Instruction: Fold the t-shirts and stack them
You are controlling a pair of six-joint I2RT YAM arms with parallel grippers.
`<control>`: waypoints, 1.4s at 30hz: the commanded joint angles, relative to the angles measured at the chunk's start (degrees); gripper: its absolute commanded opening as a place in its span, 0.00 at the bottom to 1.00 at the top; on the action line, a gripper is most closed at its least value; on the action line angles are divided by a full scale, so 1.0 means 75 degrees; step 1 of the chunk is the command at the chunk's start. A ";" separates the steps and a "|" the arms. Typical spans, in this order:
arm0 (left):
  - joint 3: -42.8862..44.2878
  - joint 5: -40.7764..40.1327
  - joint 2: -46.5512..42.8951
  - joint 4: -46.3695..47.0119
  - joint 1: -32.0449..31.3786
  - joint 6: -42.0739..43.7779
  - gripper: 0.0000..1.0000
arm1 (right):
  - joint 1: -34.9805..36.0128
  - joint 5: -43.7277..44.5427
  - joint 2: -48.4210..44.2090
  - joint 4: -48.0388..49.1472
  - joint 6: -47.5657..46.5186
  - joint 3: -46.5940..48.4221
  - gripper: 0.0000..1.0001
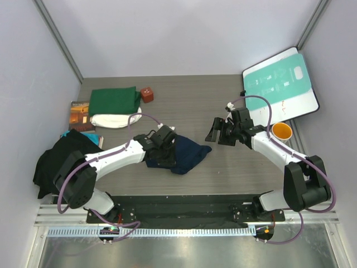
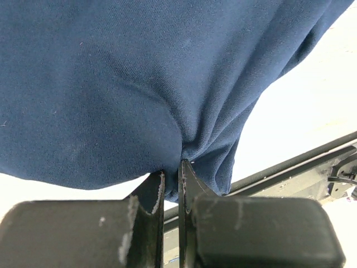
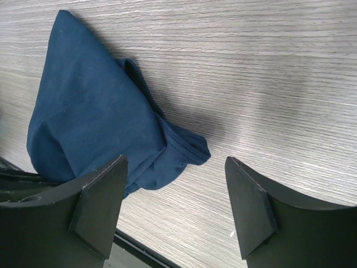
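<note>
navy t-shirt (image 1: 189, 156) bunched at centre of table (image 1: 234, 173) | left pincer (image 2: 172, 180) clamped on a thin fold of it | right pincer (image 3: 173, 206) wide, empty, at its 3 o'clock | risk: small pinch slips, wad drags instead of spreading flat

Left arm (image 1: 114, 155) is stretching out over shirt (image 1: 189, 153). Left gripper (image 2: 172, 177) is pinching a fold of it, jaws tight. Right gripper (image 3: 175, 190) is hovering just right of shirt, jaws spread wide, gripping nothing.

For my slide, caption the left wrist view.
Left claw shut on a bunched fold of the navy t-shirt.
</note>
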 commanded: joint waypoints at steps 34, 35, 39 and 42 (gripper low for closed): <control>-0.0115 -0.0137 0.0111 -0.0588 -0.0046 0.0355 0.54 | 0.1116 0.0452 0.1830 0.0156 0.0363 0.0795 0.77; -0.0115 -0.0102 0.0123 -0.0577 -0.0046 0.0355 0.54 | 0.1116 0.0382 0.1853 0.0191 0.0386 0.0690 0.76; -0.0104 -0.0090 0.0194 -0.0542 -0.0046 0.0367 0.54 | 0.1139 -0.0145 0.2158 0.0436 0.0480 0.0572 0.68; -0.0104 -0.0207 0.0123 -0.0588 -0.0046 0.0343 0.54 | 0.1198 -0.0485 0.2322 0.0507 0.0562 0.0595 0.42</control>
